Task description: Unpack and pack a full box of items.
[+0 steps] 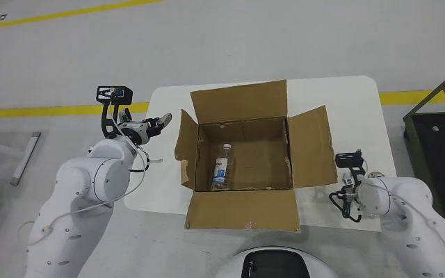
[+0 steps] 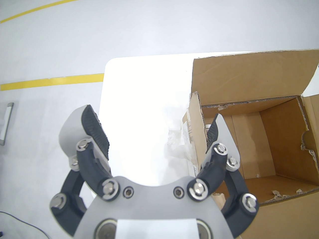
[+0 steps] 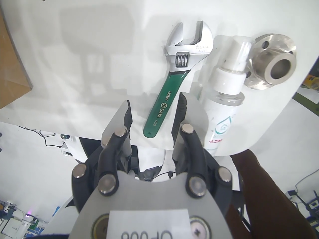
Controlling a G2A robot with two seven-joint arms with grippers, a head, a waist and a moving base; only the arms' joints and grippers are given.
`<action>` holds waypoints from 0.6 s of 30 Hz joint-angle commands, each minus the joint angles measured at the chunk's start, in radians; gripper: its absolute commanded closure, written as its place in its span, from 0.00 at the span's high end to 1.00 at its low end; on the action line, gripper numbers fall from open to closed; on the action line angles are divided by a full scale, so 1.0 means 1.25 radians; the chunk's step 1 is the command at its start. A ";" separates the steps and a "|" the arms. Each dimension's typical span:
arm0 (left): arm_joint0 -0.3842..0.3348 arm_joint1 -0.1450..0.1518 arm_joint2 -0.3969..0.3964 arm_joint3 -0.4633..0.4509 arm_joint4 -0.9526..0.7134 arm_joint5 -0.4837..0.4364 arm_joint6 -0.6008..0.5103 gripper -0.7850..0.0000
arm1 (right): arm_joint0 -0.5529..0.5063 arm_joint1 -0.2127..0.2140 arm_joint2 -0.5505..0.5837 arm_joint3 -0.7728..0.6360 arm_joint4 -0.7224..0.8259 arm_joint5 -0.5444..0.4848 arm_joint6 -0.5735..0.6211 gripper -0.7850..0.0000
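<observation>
- Top view: your box (image 1: 243, 156) sits open on the tabletop (image 1: 348, 97) — one bottle (image 1: 221, 168) lying inside;
- left gripper (image 2: 152, 114) released, beside the box; right gripper (image 3: 155, 101) released — over the wrench (image 3: 174, 75).

White table (image 1: 341, 94) sits mid-frame on a grey floor (image 1: 229, 42). A yellow line (image 1: 49, 110) crosses the floor at mid-height, and a second line (image 1: 69, 12) cuts the upper left corner. Small grey bar (image 1: 24, 158) at the left edge (no clue what it is), dark green frame (image 1: 425, 139) at the right edge.
</observation>
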 commanded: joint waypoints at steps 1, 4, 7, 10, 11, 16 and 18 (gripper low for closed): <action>0.000 0.000 0.000 0.000 0.000 0.000 0.000 1.00 | -0.003 -0.001 0.006 -0.004 -0.008 0.000 0.000 0.50; 0.000 0.000 0.000 0.000 0.000 0.000 0.000 1.00 | -0.009 -0.003 0.012 -0.006 -0.009 0.000 0.000 0.51; 0.000 0.000 0.000 0.000 0.000 0.000 0.000 1.00 | -0.012 -0.007 0.011 0.000 -0.008 0.000 0.000 0.48; 0.000 0.000 0.000 0.000 0.000 0.000 0.000 1.00 | -0.012 -0.011 0.004 0.002 -0.011 0.000 0.000 0.49; 0.000 0.000 0.000 0.000 0.000 0.000 0.000 1.00 | -0.011 -0.012 0.002 0.002 -0.013 0.000 0.000 0.49; 0.000 0.000 0.000 0.000 0.000 0.000 0.000 1.00 | -0.012 -0.018 0.003 0.004 -0.025 0.000 0.000 0.47; 0.000 0.000 0.000 0.000 0.000 0.000 0.000 1.00 | -0.015 -0.020 0.009 0.003 -0.026 0.000 0.000 0.47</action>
